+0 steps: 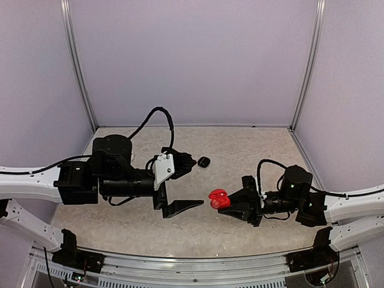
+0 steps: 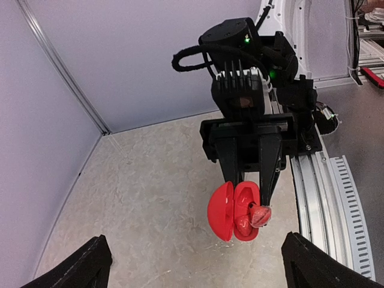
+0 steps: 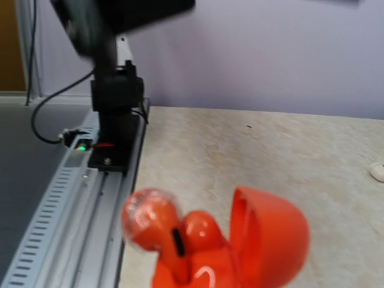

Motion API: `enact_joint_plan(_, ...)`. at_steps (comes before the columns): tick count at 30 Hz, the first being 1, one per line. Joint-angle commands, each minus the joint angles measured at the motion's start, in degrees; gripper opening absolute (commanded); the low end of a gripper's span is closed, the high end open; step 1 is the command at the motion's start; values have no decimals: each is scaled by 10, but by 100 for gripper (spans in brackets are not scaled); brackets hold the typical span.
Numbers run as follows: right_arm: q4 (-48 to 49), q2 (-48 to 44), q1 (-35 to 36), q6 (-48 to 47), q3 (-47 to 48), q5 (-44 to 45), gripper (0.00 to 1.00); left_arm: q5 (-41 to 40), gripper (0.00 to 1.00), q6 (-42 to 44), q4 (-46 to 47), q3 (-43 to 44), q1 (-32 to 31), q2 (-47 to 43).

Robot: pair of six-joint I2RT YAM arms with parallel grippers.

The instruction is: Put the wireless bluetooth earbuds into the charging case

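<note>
A red charging case [image 1: 218, 198] stands open, its lid swung to one side. My right gripper [image 1: 227, 201] is shut on it. In the left wrist view the case [image 2: 223, 211] hangs between the right gripper's fingers [image 2: 266, 171]. One red earbud [image 2: 244, 223] sits in its pocket, and a second red earbud [image 2: 261, 215] sticks out at the case's edge. The right wrist view shows the case [image 3: 267, 237], the protruding earbud [image 3: 150, 221] and the seated one [image 3: 203, 231]; its own fingers are hidden. My left gripper [image 1: 185, 183] is open wide and empty, left of the case.
A small black object [image 1: 204, 161] lies on the table behind my left gripper. A small white piece [image 3: 377, 171] lies at the right edge of the right wrist view. Purple walls enclose the table, and a metal rail [image 2: 327, 198] runs along its near edge.
</note>
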Motion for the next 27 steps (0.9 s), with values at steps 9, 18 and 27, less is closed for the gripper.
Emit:
enact_joint_plan(9,44,23,7,30,9,-42,0,2,98,-7,-32,53,-19,66)
enact_joint_plan(18,55,24,7,34,5,-47,0,-11,90,-28,-14,64,-21,97)
enact_joint_plan(27,49,29,17,26,8,-54,0,1,84,-52,3,66,-16,115)
